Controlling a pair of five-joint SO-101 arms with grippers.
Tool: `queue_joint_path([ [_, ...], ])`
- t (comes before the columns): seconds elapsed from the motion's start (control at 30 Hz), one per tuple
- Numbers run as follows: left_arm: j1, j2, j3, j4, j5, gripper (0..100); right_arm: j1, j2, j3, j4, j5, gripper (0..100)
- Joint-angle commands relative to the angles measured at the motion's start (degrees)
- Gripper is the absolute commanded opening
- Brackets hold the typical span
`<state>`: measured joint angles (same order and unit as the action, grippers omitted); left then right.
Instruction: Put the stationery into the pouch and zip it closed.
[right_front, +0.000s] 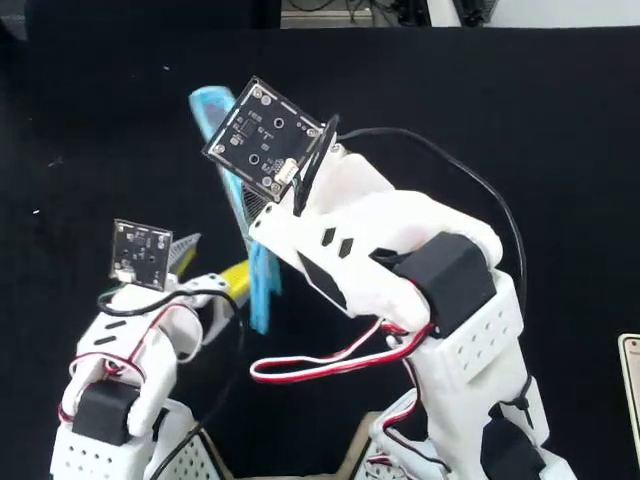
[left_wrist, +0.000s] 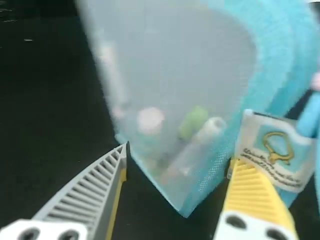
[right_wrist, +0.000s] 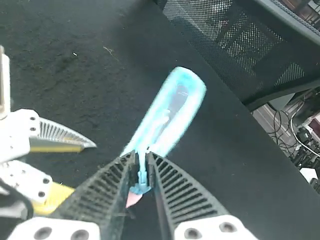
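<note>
The blue mesh pouch (right_front: 262, 280) hangs upright above the black table. Through its translucent side (left_wrist: 170, 85) I see several pens and markers (left_wrist: 192, 122) inside. My right gripper (right_wrist: 142, 157) is shut on the pouch's blue zipper end (right_wrist: 143, 172) and holds the pouch (right_wrist: 167, 112) edge-on. My left gripper (left_wrist: 180, 160) is open, its grey finger (left_wrist: 100, 185) and yellow finger (left_wrist: 252, 195) standing either side of the pouch's lower corner without touching it. A printed tag (left_wrist: 272, 152) hangs at the pouch's edge by the yellow finger. In the high view the left gripper (right_front: 212, 262) sits beside the pouch's lower end.
The table is covered in black cloth (right_front: 520, 120). A mesh chair back (right_wrist: 225, 30) stands beyond the table's far edge. A pale flat object (right_front: 631, 390) lies at the right edge of the table.
</note>
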<state>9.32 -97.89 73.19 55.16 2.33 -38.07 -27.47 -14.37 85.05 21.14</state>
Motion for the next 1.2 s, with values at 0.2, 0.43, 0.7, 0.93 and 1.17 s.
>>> queue_joint_path([
  [0.2, -7.3, 0.3, -2.4, 2.9, -6.1, 32, 0.4, -1.4, -2.4, -0.1, -0.3, 1.1],
  [0.43, 0.0, 0.2, -3.9, 3.3, -5.5, 32, 0.4, -1.1, -2.3, -0.1, -0.3, 1.1],
  [0.7, 3.2, 0.2, -9.9, 9.7, -5.8, 32, 0.4, -1.1, -2.3, 0.0, -0.3, 1.1],
  [0.93, 3.2, 0.3, -8.3, 3.9, -5.5, 32, 0.4, -1.0, -2.3, 0.0, -0.3, 1.1],
  [1.17, 3.3, 0.7, 1.4, -11.0, -2.6, 32, 0.4, -1.0, -2.3, 0.0, -0.3, 1.1],
])
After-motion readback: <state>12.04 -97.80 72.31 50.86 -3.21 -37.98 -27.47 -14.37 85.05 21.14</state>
